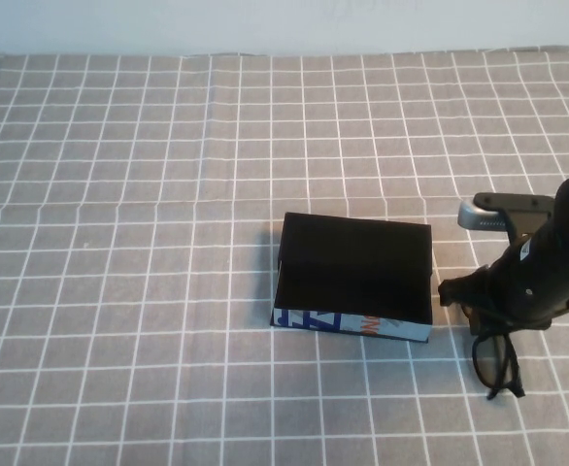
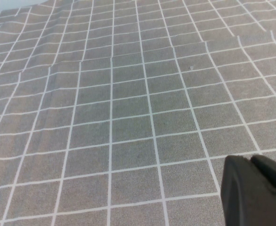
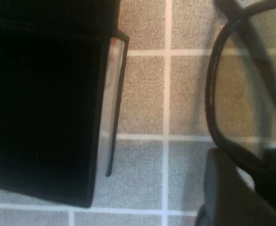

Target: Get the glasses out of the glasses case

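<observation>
The glasses case (image 1: 354, 279) lies open in the middle of the table, its inside black and empty, its white printed side facing the front. It also shows in the right wrist view (image 3: 44, 103). The black glasses (image 1: 496, 363) are outside the case, just right of its front right corner. My right gripper (image 1: 481, 313) is shut on the glasses' frame (image 3: 212, 108), and one lens hangs down below the fingers (image 3: 223, 188). My left gripper (image 2: 251, 161) shows only in the left wrist view, shut and empty above bare cloth.
A grey cloth with a white grid (image 1: 119, 291) covers the whole table. A pale wall (image 1: 265, 24) runs along the far edge. Nothing else stands on the cloth.
</observation>
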You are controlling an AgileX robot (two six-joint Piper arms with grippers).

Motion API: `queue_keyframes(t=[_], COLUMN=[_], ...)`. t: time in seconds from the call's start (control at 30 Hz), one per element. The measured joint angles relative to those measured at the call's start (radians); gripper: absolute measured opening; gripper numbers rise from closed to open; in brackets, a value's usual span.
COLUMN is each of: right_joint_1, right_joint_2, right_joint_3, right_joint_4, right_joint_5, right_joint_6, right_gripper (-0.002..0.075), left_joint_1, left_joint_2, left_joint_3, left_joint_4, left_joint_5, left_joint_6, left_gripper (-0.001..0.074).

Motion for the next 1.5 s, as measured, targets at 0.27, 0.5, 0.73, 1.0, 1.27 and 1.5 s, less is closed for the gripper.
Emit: queue_keyframes(t=[0.27, 0.5, 0.73, 1.0, 1.27, 1.5], right_joint_1=[0.000, 0.009, 0.013, 0.013, 0.013, -0.008], right_joint_2=[-0.153, -0.529, -0.915, -1.238, -1.363, -1.407], right_joint_3=[0.000, 0.113, 0.371, 0.619, 0.790, 0.875], right_joint_4=[-0.007, -0.020, -0.068, -0.096, -0.146, -0.148], right_joint_5=[0.006, -0.072, -0.239, -0.421, -0.639, -0.672], right_joint_6=[0.000, 0.000, 0.000, 0.000, 0.000, 0.000], right_gripper=[0.0253, 0.0233, 0.0106, -0.0009, -0.0016, -0.0016], left_joint_1=[0.000, 0.000, 0.000, 0.000, 0.000, 0.000], left_joint_2=[0.000, 0.000, 0.000, 0.000, 0.000, 0.000], left_joint_3=[0.000, 0.000, 0.000, 0.000, 0.000, 0.000], left_joint_4=[0.000, 0.000, 0.000, 0.000, 0.000, 0.000], left_joint_5=[0.000, 0.000, 0.000, 0.000, 0.000, 0.000], left_joint_6=[0.000, 0.000, 0.000, 0.000, 0.000, 0.000], left_gripper=[-0.0004, -0.0004, -0.0004, -0.0004, -0.0004, -0.0004])
